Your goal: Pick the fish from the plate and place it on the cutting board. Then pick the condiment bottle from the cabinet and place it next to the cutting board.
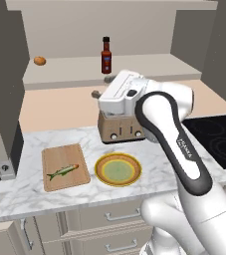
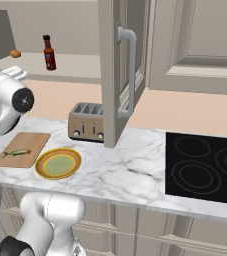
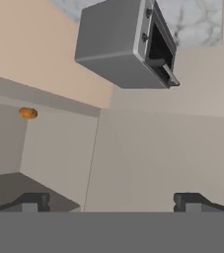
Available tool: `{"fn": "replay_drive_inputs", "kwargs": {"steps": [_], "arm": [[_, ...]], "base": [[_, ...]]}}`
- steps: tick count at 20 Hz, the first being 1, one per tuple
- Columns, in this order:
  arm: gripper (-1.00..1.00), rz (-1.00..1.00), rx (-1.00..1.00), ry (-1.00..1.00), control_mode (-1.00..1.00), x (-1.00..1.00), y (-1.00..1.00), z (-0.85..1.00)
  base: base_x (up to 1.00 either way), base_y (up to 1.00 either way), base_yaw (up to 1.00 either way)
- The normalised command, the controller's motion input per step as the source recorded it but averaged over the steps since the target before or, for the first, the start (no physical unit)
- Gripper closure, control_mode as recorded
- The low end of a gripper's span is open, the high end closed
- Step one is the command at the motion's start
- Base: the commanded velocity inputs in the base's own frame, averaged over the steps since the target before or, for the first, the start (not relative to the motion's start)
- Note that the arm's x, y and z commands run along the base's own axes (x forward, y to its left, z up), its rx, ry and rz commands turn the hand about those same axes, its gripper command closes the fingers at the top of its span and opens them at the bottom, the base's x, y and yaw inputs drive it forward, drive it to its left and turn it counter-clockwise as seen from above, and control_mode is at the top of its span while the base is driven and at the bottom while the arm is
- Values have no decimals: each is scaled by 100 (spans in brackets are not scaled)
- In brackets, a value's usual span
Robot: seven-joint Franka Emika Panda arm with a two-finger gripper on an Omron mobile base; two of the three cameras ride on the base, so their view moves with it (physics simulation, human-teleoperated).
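I've got the cabinet (image 1: 149,64) ledge ahead, fish (image 1: 62,172) already on the cutting board (image 1: 52,154) at the counter's left end, so next is the condiment bottle (image 1: 106,56) mid-ledge: light, rigid, slick, top-heavy, grab the body below the neck; gripper (image 3: 112,201) jaws fully spread, empty.

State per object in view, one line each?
fish: lying on the cutting board
plate: nothing on it
condiment bottle: upright on the cabinet ledge
cabinet door: swung open
tool: open, holding nothing
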Motion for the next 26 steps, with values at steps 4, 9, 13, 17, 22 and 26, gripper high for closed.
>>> {"fn": "replay_drive_inputs", "kwargs": {"steps": [4, 9, 13, 17, 22, 26], "arm": [[-100, -2, 6, 0, -100, 1, -13, 16], [-100, -2, 5, 0, -100, 0, -18, 19], [-100, -3, 5, 0, -100, 2, -24, 22], [-100, -3, 5, 0, -100, 9, -20, 22], [-100, -3, 3, 0, -100, 19, -8, 15], [-100, -3, 1, 1, -100, 26, -11, 11]], "base": [[0, 0, 0], [0, 0, 0], [0, 0, 0], [0, 0, 0], [0, 0, 0], [0, 0, 0]]}}
